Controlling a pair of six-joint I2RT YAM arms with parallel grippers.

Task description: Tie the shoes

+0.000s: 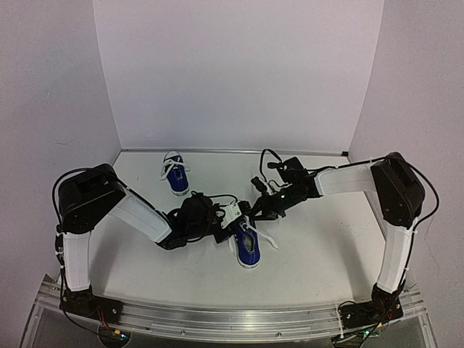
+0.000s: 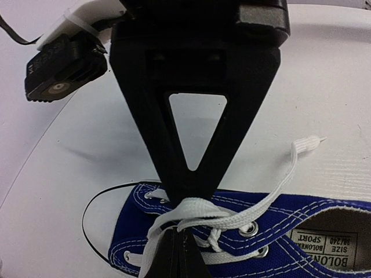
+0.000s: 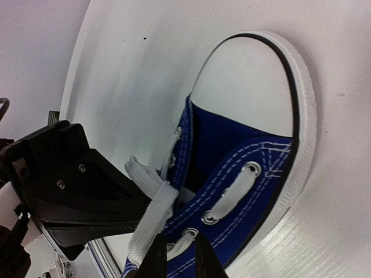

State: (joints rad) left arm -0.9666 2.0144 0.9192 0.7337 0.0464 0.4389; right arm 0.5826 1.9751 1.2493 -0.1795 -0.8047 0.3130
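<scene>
The left gripper (image 2: 184, 215) is clamping the white lace (image 2: 261, 200); the right gripper (image 3: 181, 249) is hovering beside it with jaws narrowly apart. Knotting seems to be starting on the centre-frame shoe (image 1: 246, 246). Next, the right needs the loose lace end (image 2: 306, 143).

You have a white table (image 1: 319, 246) carrying two blue sneakers: the near sneaker (image 1: 247, 246) lies mid-table, and the far sneaker (image 1: 175, 176) sits well apart behind it, leftward.
</scene>
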